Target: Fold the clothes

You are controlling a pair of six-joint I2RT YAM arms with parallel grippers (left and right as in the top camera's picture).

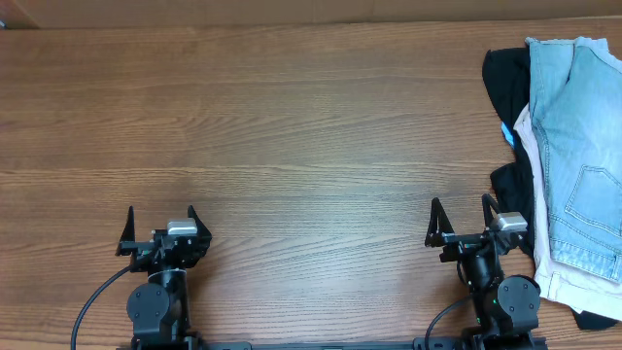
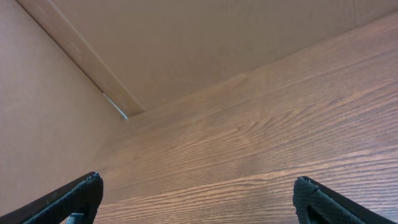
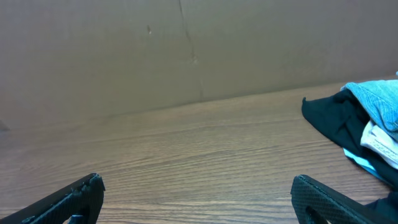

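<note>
Overhead, left end effector (image 1: 160, 214) and right end effector (image 1: 461, 206) gape open, empty; light-blue denim shorts (image 1: 578, 146) overlie a black garment (image 1: 505, 73), outside the left wrist view.

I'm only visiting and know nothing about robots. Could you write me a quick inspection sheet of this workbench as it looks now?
Surface: brown wood-grain table, no marks seen.
Job's things: light-blue faded denim shorts, unfolded, on top of a pile at the table's right edge.
Clutter: cream-beige trousers and a black garment under the shorts.
Grippers: left gripper and right gripper are both open and hold nothing, at the near edge.
Cables: one black cable curves from the left arm's base, and a second cable runs by the right base.
Surroundings: plain brown board wall behind the table.
</note>
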